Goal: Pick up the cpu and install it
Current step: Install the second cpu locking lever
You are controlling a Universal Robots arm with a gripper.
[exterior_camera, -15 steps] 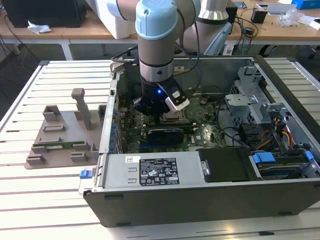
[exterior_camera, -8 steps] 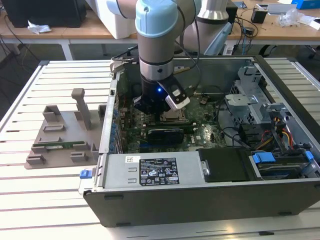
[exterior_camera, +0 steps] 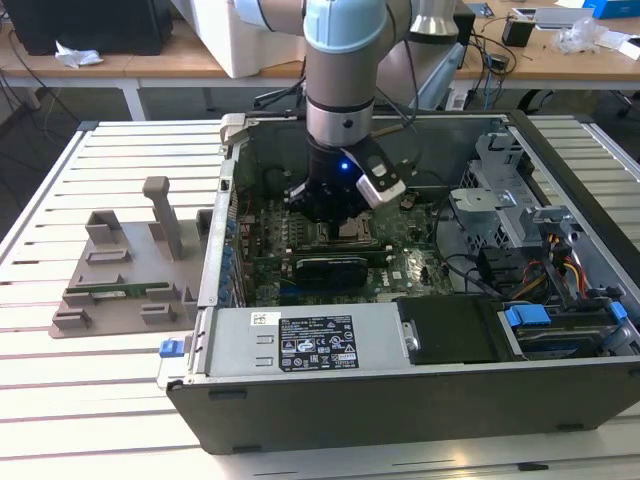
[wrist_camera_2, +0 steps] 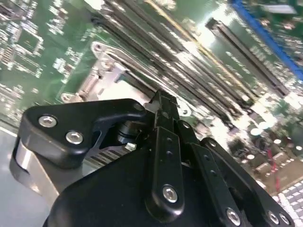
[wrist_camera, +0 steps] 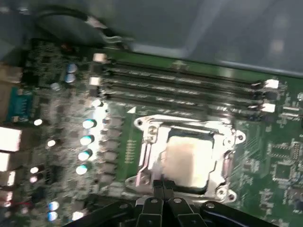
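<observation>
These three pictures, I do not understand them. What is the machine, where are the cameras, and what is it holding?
The machine is a robot arm reaching down into an open computer case that lies on a slatted table. The exterior view looks from outside. Both wrist views come from cameras on the arm itself, looking at the green motherboard. In the first wrist view the gripper is at the edge of the metal socket frame, where the cpu already lies. Its jaws are together and seem to hold nothing. A grey parts holder stands beside the case.

The exterior view looks down from above on the open computer case (exterior_camera: 400,330) and the arm (exterior_camera: 345,90). Both wrist views sit close over the motherboard (wrist_camera: 265,156) — the first seemingly facing straight down, the second obliquely — sharing its socket frame (wrist_camera: 187,156).
</observation>
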